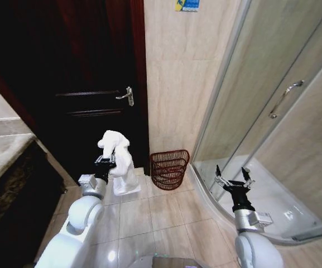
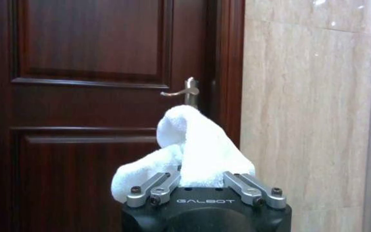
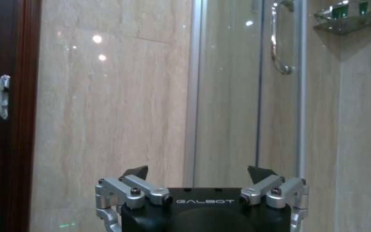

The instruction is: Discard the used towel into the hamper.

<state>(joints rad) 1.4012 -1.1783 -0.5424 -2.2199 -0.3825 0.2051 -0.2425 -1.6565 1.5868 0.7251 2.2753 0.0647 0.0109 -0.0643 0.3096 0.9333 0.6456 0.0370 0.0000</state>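
Left pincer grips one towel; one hamper.

The left gripper grips the white towel beside the hamper; right gripper spread.

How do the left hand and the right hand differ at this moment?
The left hand is shut on the white towel; the right hand is open and holds nothing. The left hand is raised before the dark door, near the hamper; the right hand is by the glass shower.
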